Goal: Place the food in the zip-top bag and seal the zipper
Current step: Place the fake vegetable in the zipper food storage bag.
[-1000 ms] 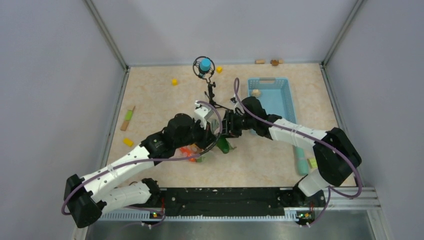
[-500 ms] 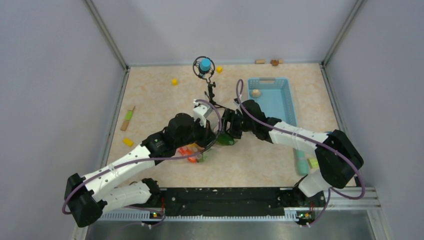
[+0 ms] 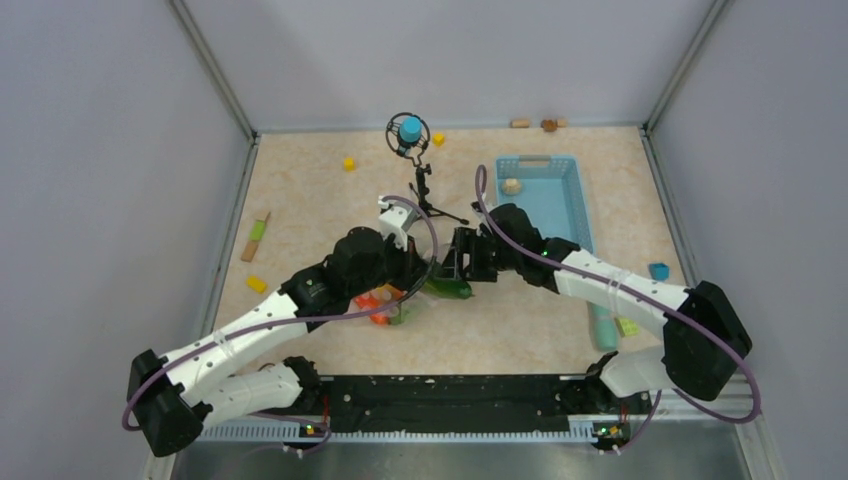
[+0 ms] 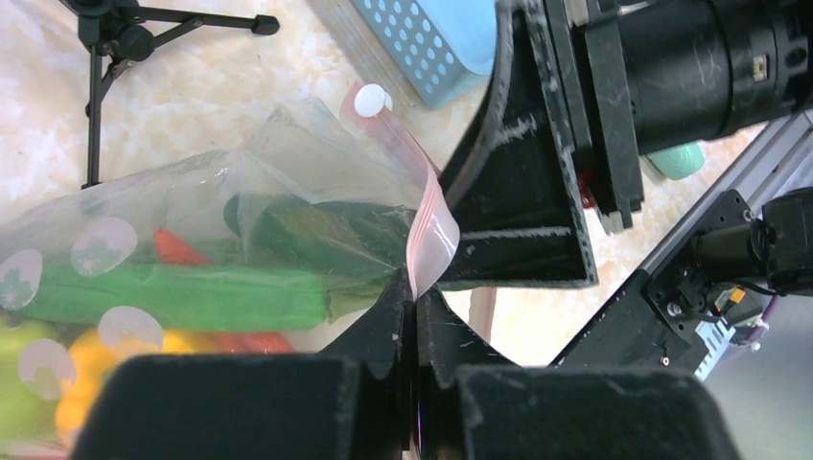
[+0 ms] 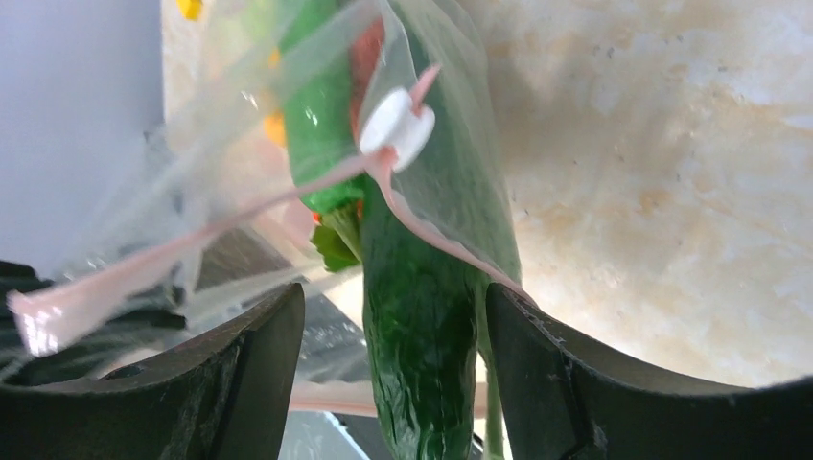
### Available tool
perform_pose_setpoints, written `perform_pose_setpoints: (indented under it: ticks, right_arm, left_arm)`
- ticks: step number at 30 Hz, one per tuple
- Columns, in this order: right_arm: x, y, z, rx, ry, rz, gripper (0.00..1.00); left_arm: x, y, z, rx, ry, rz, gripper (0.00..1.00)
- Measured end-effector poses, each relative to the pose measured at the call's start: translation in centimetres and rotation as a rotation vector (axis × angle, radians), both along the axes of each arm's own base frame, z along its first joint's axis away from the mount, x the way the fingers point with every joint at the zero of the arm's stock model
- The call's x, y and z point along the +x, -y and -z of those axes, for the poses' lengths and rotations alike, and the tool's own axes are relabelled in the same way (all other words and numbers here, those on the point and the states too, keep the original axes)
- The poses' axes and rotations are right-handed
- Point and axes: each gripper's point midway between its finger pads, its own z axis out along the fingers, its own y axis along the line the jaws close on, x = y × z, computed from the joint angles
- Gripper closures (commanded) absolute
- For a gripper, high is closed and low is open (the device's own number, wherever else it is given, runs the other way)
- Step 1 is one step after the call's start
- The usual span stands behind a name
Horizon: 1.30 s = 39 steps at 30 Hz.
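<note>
Top view: the left gripper and right gripper meet at mid-table over the bag, which lies there holding food. Left wrist view: the left jaws are clamped together on the zipper at the bag's mouth. Right wrist view: the right jaws stand apart on either side of a cucumber lying partly out of the mouth, below the white slider.

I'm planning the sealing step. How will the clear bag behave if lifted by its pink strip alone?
Probably floppy: the bag creases and sags from the left gripper pinching its strip. Likely bottom-heavy, with food bunched inside. The cucumber seems to poke past the mouth, so it may slide out.
</note>
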Motion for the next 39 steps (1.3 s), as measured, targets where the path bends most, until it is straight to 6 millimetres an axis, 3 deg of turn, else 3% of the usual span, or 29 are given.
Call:
perform_pose_setpoints:
  ticks: [5, 9, 15, 18, 23, 32, 39]
  right_arm:
    - [-1.6, 0.7, 0.2, -0.033, 0.026, -0.053, 0.34]
    - [-3.0, 1.8, 0.0, -0.025, 0.057, -0.076, 0.40]
    - [-3.2, 2.0, -0.1, -0.021, 0.089, -0.094, 0.58]
    - [-3.1, 2.0, 0.1, -0.019, 0.097, -0.099, 0.71]
    - [-2.9, 1.6, 0.0, 0.006, 0.126, -0.105, 0.82]
    - [-1.1, 0.4, -0.3, 0.055, 0.203, -0.079, 0.83]
    - [0.7, -0.5, 0.0, 0.066, 0.254, -0.022, 0.63]
  left_arm:
    - [0.4, -0.3, -0.1, 0.002, 0.006, -0.030, 1.00]
    - [0.5, -0.4, -0.2, 0.003, 0.010, -0.039, 1.00]
    - [0.5, -0.4, -0.2, 0.002, 0.010, -0.038, 1.00]
    - [0.5, -0.4, -0.2, 0.001, 0.010, -0.037, 1.00]
    - [0.1, -0.1, -0.2, -0.005, 0.002, -0.011, 1.00]
    - [-1.0, 0.8, -0.2, -0.025, -0.023, 0.064, 1.00]
    - [-1.2, 1.4, 0.3, -0.021, -0.047, 0.094, 1.00]
